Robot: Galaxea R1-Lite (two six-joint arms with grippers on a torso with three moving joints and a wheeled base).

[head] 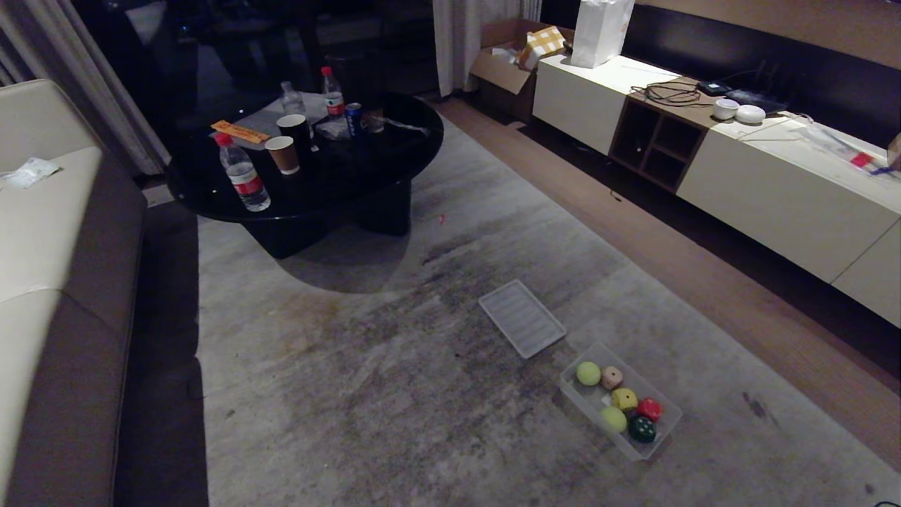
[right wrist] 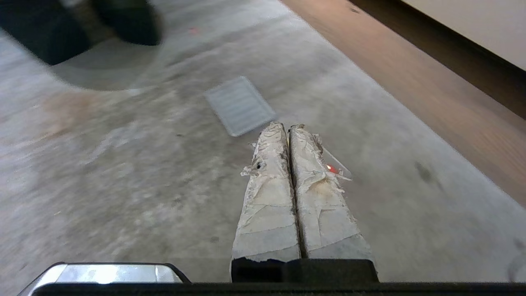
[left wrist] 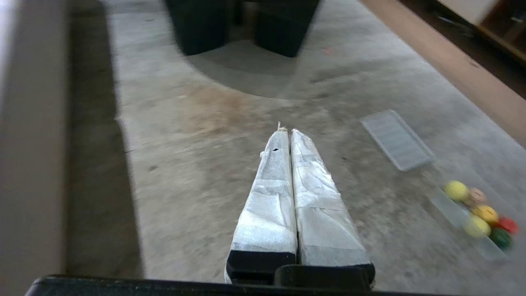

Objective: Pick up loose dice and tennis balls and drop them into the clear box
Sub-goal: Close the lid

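Nearest the robot, the clear box [head: 660,431] sits on the rug [head: 394,394] toward the rug's right edge, and it already holds everything of the task that shows: two tennis balls [head: 588,373] and four dice [head: 612,378], beige, yellow, red and green, lying close together inside its walls. No loose ball or cube shows anywhere on the rug in any view, so the gathering looks finished, or what is left lies out of sight. The left gripper [left wrist: 286,132] hangs over bare rug with its fingers pressed together and nothing between them; the right gripper [right wrist: 287,126] hangs near the box, fingers likewise closed and empty. Just beyond the box lies its ribbed lid [head: 521,317], flat on the rug and apart from it. The rug offers broad open room on the box's left. Farther out, the wooden floor strip [head: 633,225] and the low cabinet [head: 781,190] bound the right side, the sofa [head: 56,282] the left, and the round black table [head: 338,176] with bottles and cups stands at the rug's far end.
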